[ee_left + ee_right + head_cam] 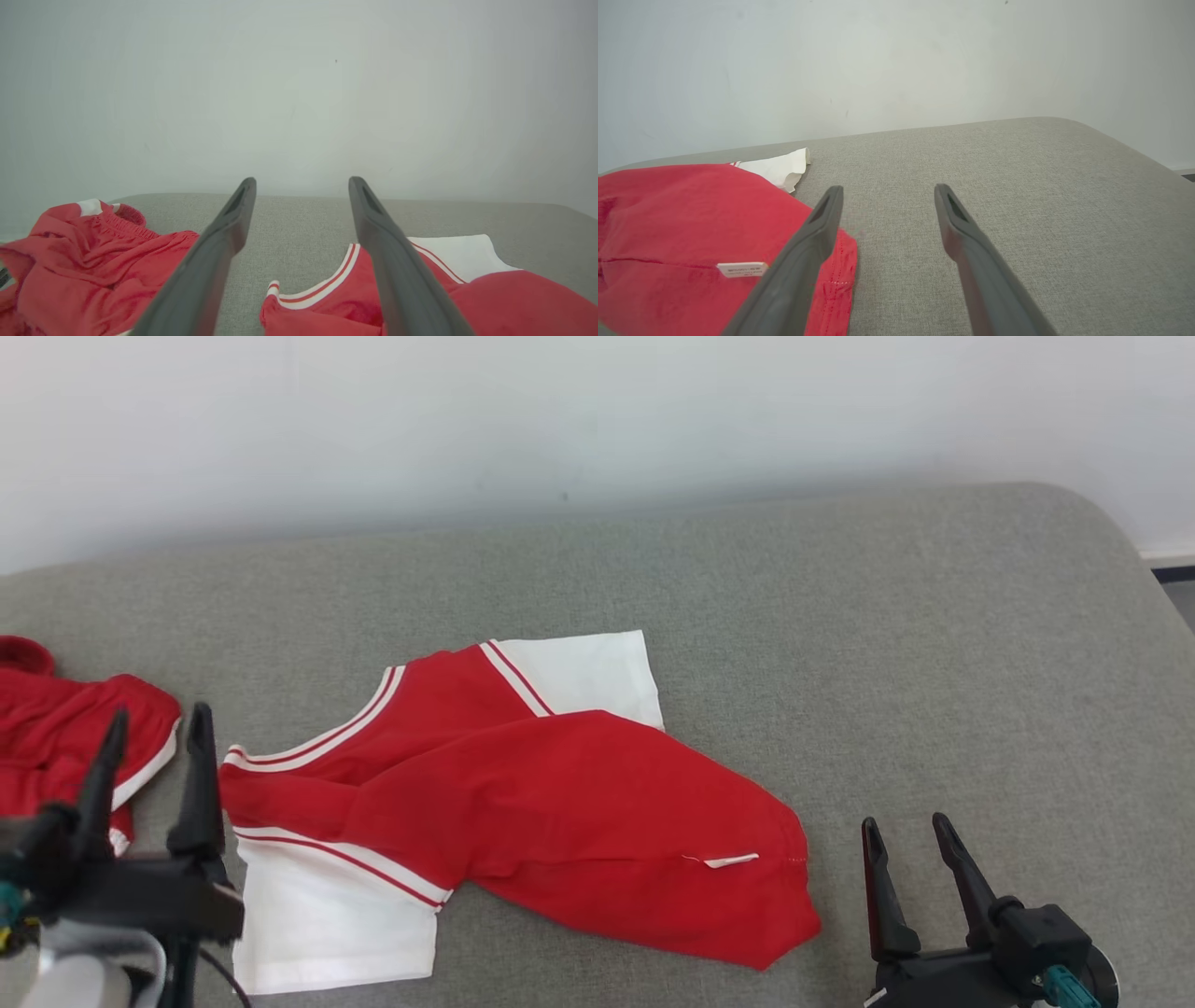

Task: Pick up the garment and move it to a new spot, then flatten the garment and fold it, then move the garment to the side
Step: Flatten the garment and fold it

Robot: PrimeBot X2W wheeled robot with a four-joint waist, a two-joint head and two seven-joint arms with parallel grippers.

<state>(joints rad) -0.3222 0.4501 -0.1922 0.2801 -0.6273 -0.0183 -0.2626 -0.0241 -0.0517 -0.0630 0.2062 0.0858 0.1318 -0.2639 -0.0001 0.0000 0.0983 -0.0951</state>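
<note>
- Hovering low at the near right corner, the right fingers (pixel 882 896) stand spread well apart with nothing between them, over bare grey cloth just beside the shirt's red corner.
- Over at the near left, the left fingers (pixel 201 784) are spread just as wide and grip nothing; in the head view they rise in front of the gap between the two pieces of clothing.
- From the left wrist, the left fingers (pixel 210 261) point along the grey strip between a pair of red shorts (pixel 84 261) on one side and the shirt (pixel 514 298) on the other.
- The shirt (pixel 560 803) (red body, white sleeves, red-and-white striped trim) lies on the middle of the grey padded surface (pixel 840 644), partly folded over itself, one white sleeve toward the near edge and the other toward the far side.
- A small white label (pixel 733 861) shows on the red cloth near the shirt's right end; the right wrist view catches that label (pixel 741 269) too, close to one of the right fingers (pixel 971 252).
- The crumpled red shorts (pixel 56 728) lie at the left edge, close to the shirt's collar; they do not touch it.
- Beyond the padded surface stands a plain pale wall (pixel 560 411).
</note>
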